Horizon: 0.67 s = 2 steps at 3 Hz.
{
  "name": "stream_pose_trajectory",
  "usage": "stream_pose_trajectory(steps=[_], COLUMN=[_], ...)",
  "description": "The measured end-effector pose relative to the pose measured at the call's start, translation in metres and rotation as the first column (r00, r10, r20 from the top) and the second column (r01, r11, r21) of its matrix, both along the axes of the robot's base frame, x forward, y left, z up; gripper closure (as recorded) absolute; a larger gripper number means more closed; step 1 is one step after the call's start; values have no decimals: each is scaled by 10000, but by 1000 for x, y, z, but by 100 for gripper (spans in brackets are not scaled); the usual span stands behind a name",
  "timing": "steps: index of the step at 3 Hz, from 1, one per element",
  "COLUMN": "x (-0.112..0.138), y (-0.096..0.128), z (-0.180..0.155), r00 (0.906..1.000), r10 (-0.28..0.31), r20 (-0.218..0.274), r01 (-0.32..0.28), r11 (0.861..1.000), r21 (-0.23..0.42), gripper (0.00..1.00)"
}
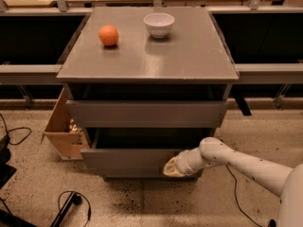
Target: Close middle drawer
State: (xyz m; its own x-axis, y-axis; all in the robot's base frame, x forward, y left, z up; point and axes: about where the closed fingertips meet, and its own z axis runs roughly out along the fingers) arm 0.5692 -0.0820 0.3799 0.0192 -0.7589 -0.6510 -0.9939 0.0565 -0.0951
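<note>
The middle drawer [132, 158] is the lower of the two gray handleless fronts that show on the gray cabinet [147, 56]. It stands pulled out a little, with a dark gap above its front panel. My gripper [174, 168] is at the right part of that front panel, low down, and its yellowish tip touches the panel. The white arm [246, 164] reaches in from the lower right.
The wider gray drawer front above [147, 113] also stands out slightly. An orange [108, 35] and a white bowl [159, 23] sit on the cabinet top. A wooden box [64, 129] leans at the cabinet's left side. Cables [71, 205] lie on the floor at the left.
</note>
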Motion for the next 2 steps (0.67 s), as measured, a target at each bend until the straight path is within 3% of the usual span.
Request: stream_pose_trajectory(steps=[2], x=[57], y=[8], z=[1], r00=[9977], r10=[-222], r20=[634], r01=[225], r11=[9997], r21=[-41], gripper=[100])
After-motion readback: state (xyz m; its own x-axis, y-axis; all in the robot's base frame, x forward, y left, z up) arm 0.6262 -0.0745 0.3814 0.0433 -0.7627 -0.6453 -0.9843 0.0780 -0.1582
